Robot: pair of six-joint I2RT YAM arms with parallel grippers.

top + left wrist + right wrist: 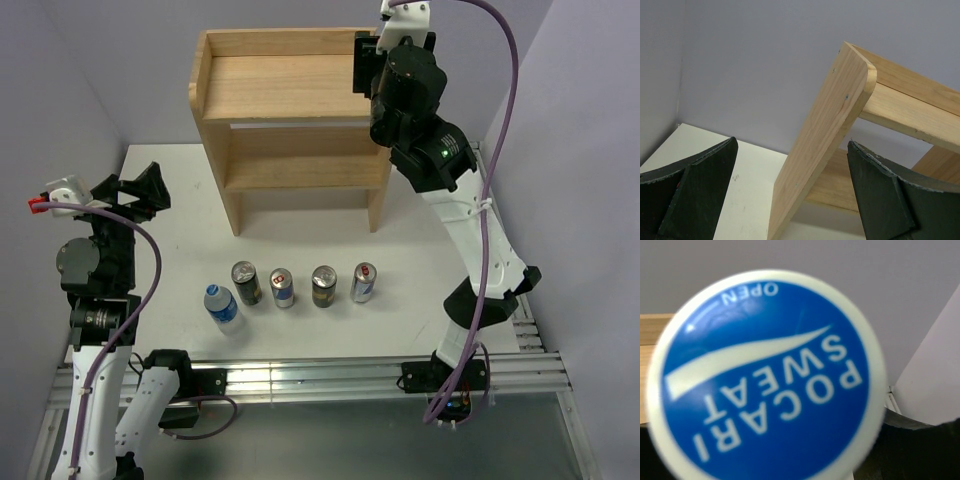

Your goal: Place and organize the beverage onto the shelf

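The light wood two-tier shelf [285, 95] stands at the back of the table; its side panel shows in the left wrist view [825, 140]. My right gripper [364, 66] is over the right end of the top board, shut on a bottle whose blue and white "Pocari Sweat" cap [767, 377] fills the right wrist view; the arm hides the bottle from above. My left gripper [136, 190] is open and empty, raised left of the shelf; it also shows in the left wrist view [790, 200]. A small water bottle [222, 305] and several cans [283, 288] stand in a row in front.
The white table [420, 260] meets purple walls at the back and both sides. The aluminium rail [320, 375] with the arm bases runs along the near edge. The row of drinks stands between the shelf and the rail.
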